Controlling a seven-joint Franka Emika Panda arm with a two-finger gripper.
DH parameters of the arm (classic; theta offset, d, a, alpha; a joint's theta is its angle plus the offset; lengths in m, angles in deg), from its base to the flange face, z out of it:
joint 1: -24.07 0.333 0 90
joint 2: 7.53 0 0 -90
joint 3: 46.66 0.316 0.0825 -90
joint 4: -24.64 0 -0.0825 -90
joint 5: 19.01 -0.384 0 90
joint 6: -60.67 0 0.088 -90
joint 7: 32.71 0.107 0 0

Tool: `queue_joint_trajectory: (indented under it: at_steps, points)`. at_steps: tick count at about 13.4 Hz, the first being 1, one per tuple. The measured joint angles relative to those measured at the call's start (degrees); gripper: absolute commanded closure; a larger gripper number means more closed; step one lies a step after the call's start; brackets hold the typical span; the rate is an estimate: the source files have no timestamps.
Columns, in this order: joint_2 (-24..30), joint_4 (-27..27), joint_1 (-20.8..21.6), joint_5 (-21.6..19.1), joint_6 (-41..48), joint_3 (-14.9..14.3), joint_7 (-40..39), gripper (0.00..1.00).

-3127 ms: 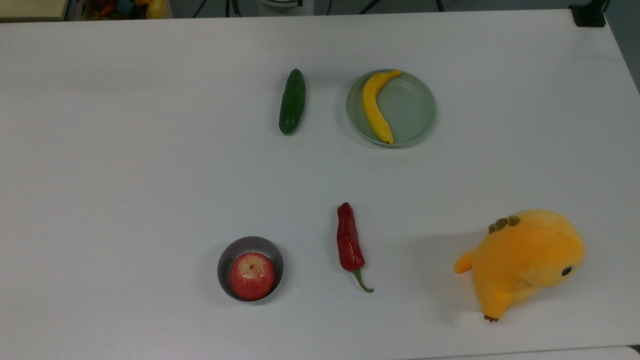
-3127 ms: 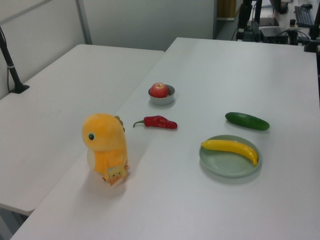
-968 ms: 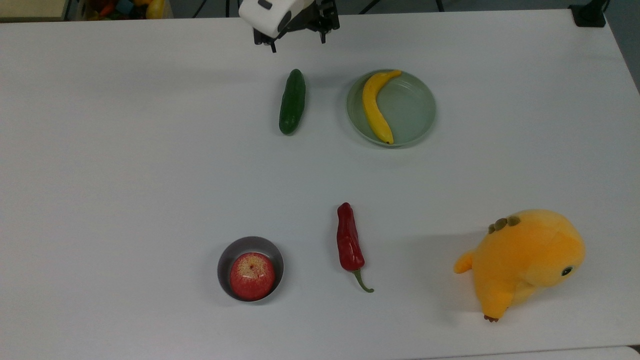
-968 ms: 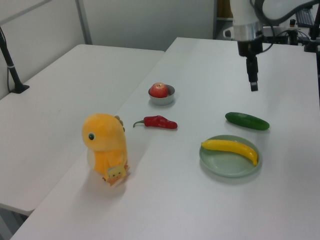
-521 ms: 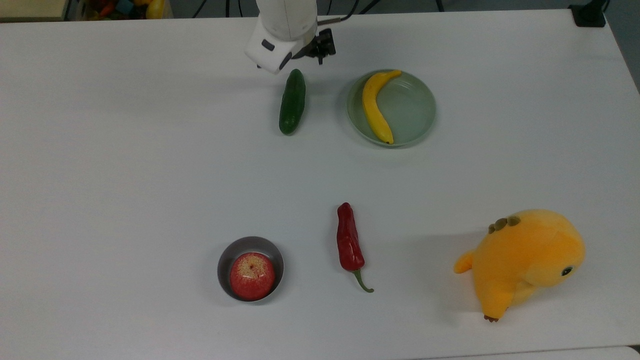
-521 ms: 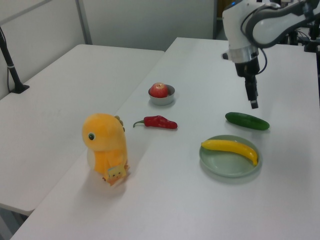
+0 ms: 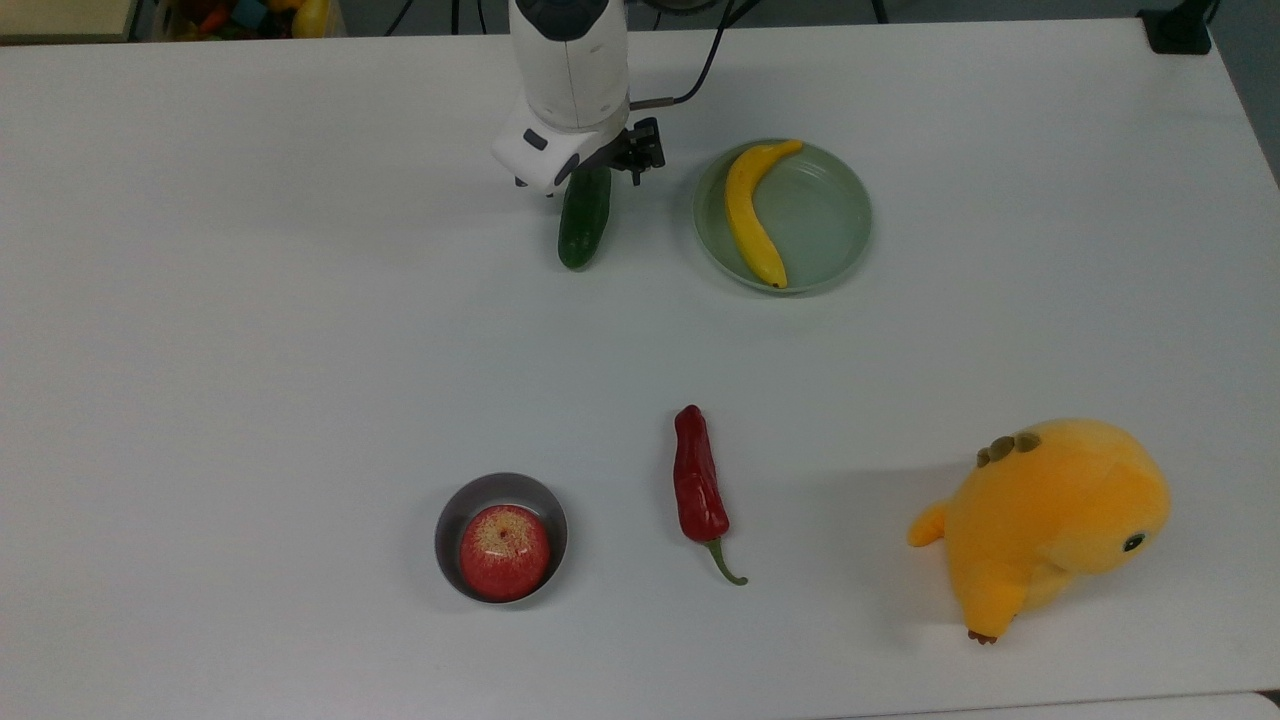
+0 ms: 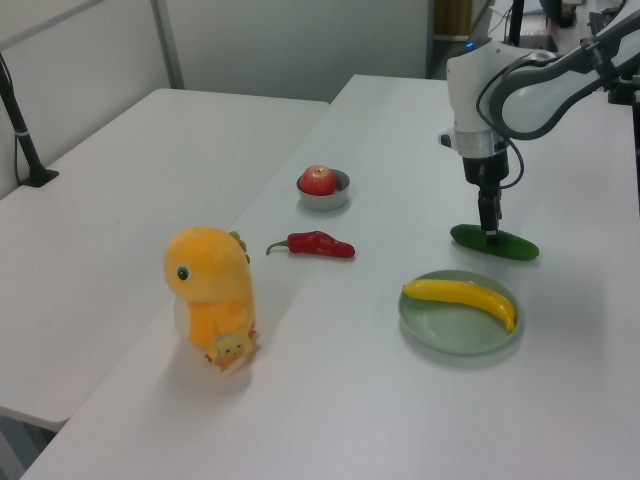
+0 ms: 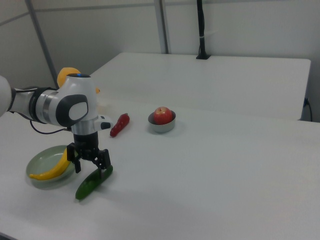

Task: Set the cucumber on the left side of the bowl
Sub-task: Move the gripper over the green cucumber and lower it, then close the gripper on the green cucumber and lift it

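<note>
From the top view, the arm's white wrist covered the far end of the cucumber [image 7: 583,232], so I saw just its near half lying on the white table [image 7: 250,330], left of the pale green plate [image 7: 830,215] holding a banana [image 7: 748,215]. The gripper [image 7: 590,172] was mostly tucked under the wrist there, but a black finger stuck out to the right of it. The bowl [image 7: 455,515] sat well apart toward the near edge, an apple [image 7: 504,552] filling most of it, with the red chili pepper [image 7: 698,490] to the top view's right and a yellow plush toy [image 7: 1050,525] farther right. In the left view the gripper [image 8: 489,236] came straight down onto the cucumber [image 8: 512,246], the fingers lined up one behind the other, so the gap was hidden. In the right view the gripper [image 9: 91,166] stood with its fingers spread apart, straddling the upper end of the cucumber [image 9: 90,185], not closed on it; the cucumber lay flat on the table beside the plate [image 9: 37,165], and the plush toy [image 9: 67,75] was largely hidden behind the arm.
</note>
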Motion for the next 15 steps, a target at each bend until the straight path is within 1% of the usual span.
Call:
queue_joint_trajectory:
  at_steps: [1, 2, 4, 7, 8, 12, 14, 15]
  points:
    - [-0.27, 0.04, -0.25, 0.00, -0.07, 0.00, 0.00, 0.06]
    - [-0.56, 0.08, -0.48, 0.13, -0.23, 0.00, 0.00, 0.15]
    - [-1.19, 0.18, -0.84, 0.73, -1.52, 0.00, 0.00, 0.47]
    - [-1.67, 0.20, -1.19, 1.16, -2.12, 0.00, 0.00, 0.84]
    - [-1.70, 0.20, -1.22, 1.16, -2.12, 0.00, 0.00, 0.91]
    - [-1.60, -0.23, -1.35, 1.18, -2.14, 0.00, 0.00, 0.91]
    - [-1.22, -2.56, -1.73, 1.18, -2.27, -0.01, 0.00, 0.91]
    - [-1.11, -4.82, -1.79, 1.17, -2.55, 0.00, 0.00, 0.91]
